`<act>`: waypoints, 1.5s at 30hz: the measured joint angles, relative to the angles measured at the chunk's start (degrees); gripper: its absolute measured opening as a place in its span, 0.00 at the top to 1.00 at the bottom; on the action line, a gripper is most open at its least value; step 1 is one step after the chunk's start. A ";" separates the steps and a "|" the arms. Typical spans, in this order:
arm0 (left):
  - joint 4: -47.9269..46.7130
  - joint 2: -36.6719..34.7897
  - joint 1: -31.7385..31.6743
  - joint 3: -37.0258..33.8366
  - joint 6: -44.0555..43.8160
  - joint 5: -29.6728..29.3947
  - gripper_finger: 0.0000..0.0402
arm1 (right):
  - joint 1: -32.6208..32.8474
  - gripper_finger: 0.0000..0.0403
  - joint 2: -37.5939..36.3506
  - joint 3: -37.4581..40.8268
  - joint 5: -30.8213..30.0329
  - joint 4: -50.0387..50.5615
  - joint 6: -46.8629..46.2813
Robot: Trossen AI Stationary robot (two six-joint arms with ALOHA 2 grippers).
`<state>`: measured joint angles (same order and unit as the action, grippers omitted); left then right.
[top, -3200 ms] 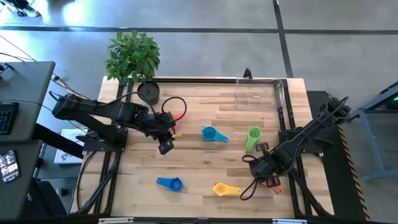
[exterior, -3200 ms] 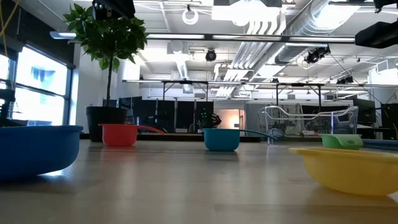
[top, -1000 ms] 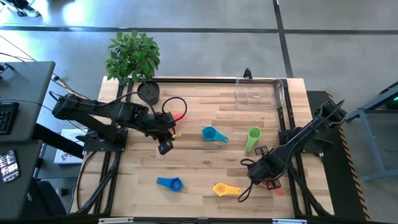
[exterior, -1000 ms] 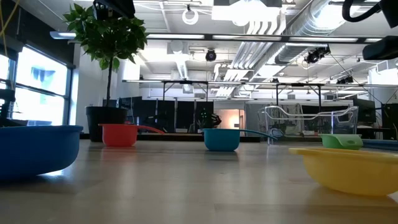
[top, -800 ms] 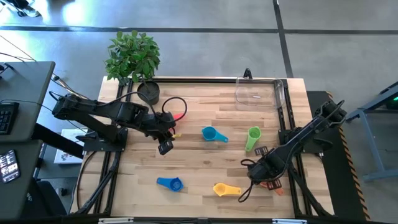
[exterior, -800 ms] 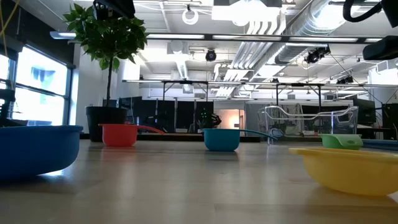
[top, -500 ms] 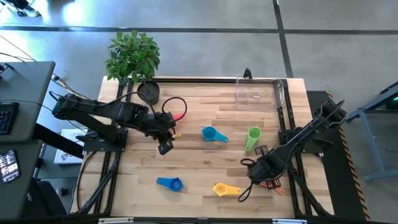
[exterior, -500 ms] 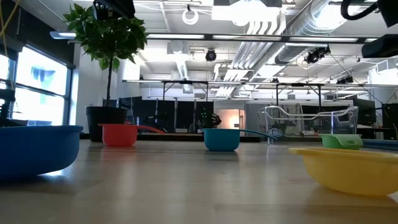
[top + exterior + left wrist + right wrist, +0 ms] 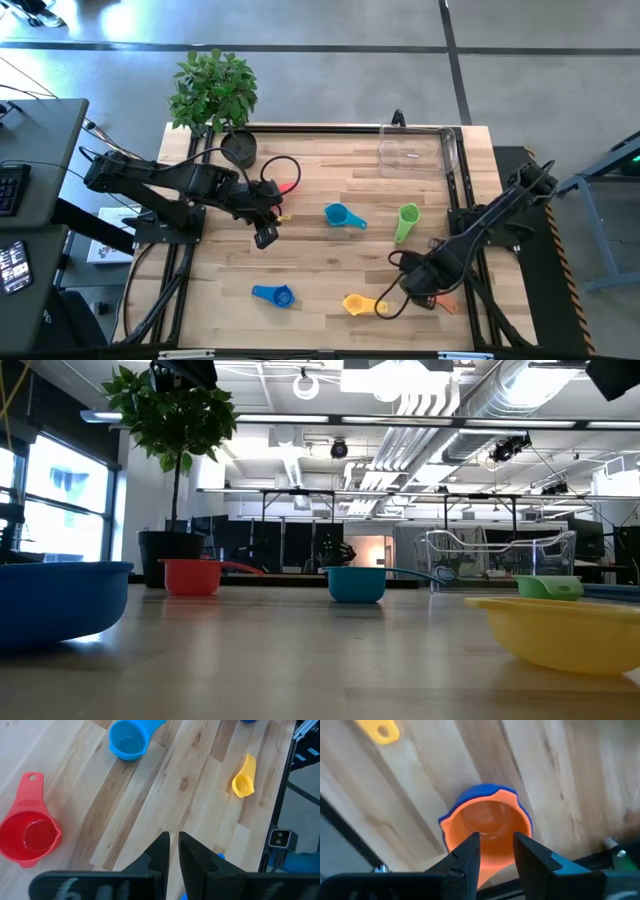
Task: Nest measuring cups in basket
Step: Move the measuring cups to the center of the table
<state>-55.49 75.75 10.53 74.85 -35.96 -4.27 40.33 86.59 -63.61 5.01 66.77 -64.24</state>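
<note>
Right gripper (image 9: 494, 851) fingers apart, orange cup (image 9: 487, 827) – nested in blue – just beyond tips, left gripper (image 9: 173, 851) nearly closed, empty.

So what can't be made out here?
Right wrist view: the orange cup hides all but a blue rim of the cup beneath it.
High view: the right gripper covers most of the orange cup; the left arm covers most of the red cup.
Low view: picture edges cut off the blue cup and yellow cup.
</note>
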 joint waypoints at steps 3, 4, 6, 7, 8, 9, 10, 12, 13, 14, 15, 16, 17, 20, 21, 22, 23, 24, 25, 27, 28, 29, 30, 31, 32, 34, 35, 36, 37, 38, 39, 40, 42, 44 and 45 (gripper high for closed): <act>0.00 0.00 0.02 0.00 0.96 0.02 0.92 | 0.89 0.73 -0.02 0.60 -3.23 0.21 -0.84; 0.00 0.00 0.00 0.00 1.23 0.02 0.92 | 1.00 0.73 -0.02 1.30 -3.60 0.17 -0.06; 0.00 0.00 0.00 0.00 2.16 0.08 0.92 | 1.16 0.73 -0.02 3.06 -3.30 -0.15 2.41; 0.00 0.00 0.01 0.00 2.70 0.10 0.92 | 1.26 0.73 -0.02 4.06 -2.64 -0.77 4.10; -0.01 0.00 0.00 0.00 3.22 0.22 0.92 | 1.39 0.73 -0.01 4.90 -1.79 -1.08 6.22; -0.02 0.00 0.00 0.00 3.62 0.47 0.92 | 1.67 0.73 0.00 5.54 -1.13 -1.05 8.01; 0.00 0.00 0.02 0.00 3.98 0.69 0.92 | 1.87 0.73 0.00 5.98 -0.78 -0.96 9.19; -0.02 0.00 0.02 0.00 4.75 0.76 0.92 | 2.21 0.73 0.00 6.27 -0.43 -1.02 10.74; -0.02 0.00 0.02 0.00 5.07 0.76 0.92 | 2.22 0.73 -0.02 6.27 -0.43 -1.06 11.43; -0.02 0.00 0.02 0.00 5.11 0.76 0.92 | 2.22 0.73 -0.02 6.27 -0.40 -1.13 11.77; -0.02 0.00 0.02 0.00 5.14 0.76 0.92 | 2.20 0.73 -0.02 6.27 -0.40 -1.24 12.10; -0.04 0.00 0.00 0.00 5.16 0.76 0.92 | 2.20 0.73 -0.02 6.27 -0.44 -1.26 12.44; -0.02 0.00 0.01 0.00 5.14 0.76 0.92 | 2.17 0.73 -0.02 6.27 -0.62 -1.23 12.93; -0.02 0.00 0.00 0.00 5.16 0.76 0.92 | 2.20 0.73 -0.02 6.27 -2.08 -1.26 14.08; -0.02 0.00 0.01 0.00 5.15 0.76 0.92 | 2.20 0.73 -0.02 6.27 -2.28 -1.26 14.29; -0.04 0.00 0.00 0.00 5.15 0.75 0.92 | 2.18 0.73 -0.02 6.30 -2.39 -1.35 14.67; -0.02 0.00 0.02 0.00 5.14 0.75 0.92 | 2.15 0.73 -0.02 6.33 -2.41 -1.48 15.15; -0.02 0.00 0.02 0.00 5.14 0.74 0.92 | 2.13 0.73 -0.02 6.36 -2.43 -1.67 15.48; -0.02 0.00 0.02 0.00 5.16 0.74 0.92 | 2.15 0.73 -0.02 6.36 -2.52 -1.90 15.85; -0.02 0.00 0.01 0.00 5.16 0.74 0.92 | 2.10 0.73 -0.02 6.36 -3.08 -2.03 16.32; -0.02 0.00 0.00 0.00 5.16 0.74 0.92 | 2.02 0.73 -0.02 6.36 -3.25 -1.91 16.52; -0.02 0.00 0.02 0.00 5.16 0.74 0.92 | 1.81 0.73 -0.02 6.36 -3.29 -1.92 16.65; -0.02 0.00 0.01 0.00 5.16 0.74 0.92 | 1.57 0.73 -0.02 6.36 -3.27 -1.98 16.73; -0.02 0.00 0.00 0.00 5.16 0.74 0.92 | 1.31 0.73 -0.02 6.36 -3.27 -1.98 16.71; -0.03 0.00 0.02 0.00 5.17 0.74 0.92 | 1.10 0.73 -0.02 6.36 -3.27 -2.04 16.74; -0.03 0.00 0.00 0.00 5.53 0.72 0.92 | 0.59 0.73 -0.02 6.36 -3.25 -2.56 16.93; -0.02 0.00 0.01 0.00 5.79 0.72 0.92 | 0.40 0.73 -0.02 6.36 -3.09 -2.94 17.58; -0.02 0.00 0.01 0.00 6.10 0.72 0.92 | 0.17 0.73 -0.02 6.36 -2.96 -3.39 18.04; -0.02 0.00 0.02 0.00 6.18 0.72 0.92 | 0.03 0.73 -0.02 6.36 -2.94 -3.89 18.22; -0.04 0.00 0.02 0.00 6.18 0.72 0.92 | -0.20 0.73 0.06 6.36 -2.93 -4.24 18.24; -0.02 0.00 0.00 0.00 6.21 0.72 0.92 | -0.36 0.73 0.25 6.36 -2.81 -4.34 18.27; -0.02 0.00 0.02 0.00 6.23 0.72 0.92 | -0.55 0.73 0.58 6.36 -2.60 -4.36 18.57; -0.02 0.00 0.00 0.00 6.22 0.70 0.92 | -0.60 0.73 1.57 6.36 -1.37 -4.74 19.73; -0.02 0.00 0.02 0.00 6.23 0.70 0.92 | -0.60 0.73 3.03 6.36 -0.26 -4.73 20.93; -0.02 0.00 0.01 0.00 6.22 0.70 0.92 | -0.59 0.73 3.68 6.37 -0.20 -4.52 21.04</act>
<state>-55.51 75.75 10.54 74.85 -29.74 -3.57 39.74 90.27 -57.25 4.81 62.26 -43.20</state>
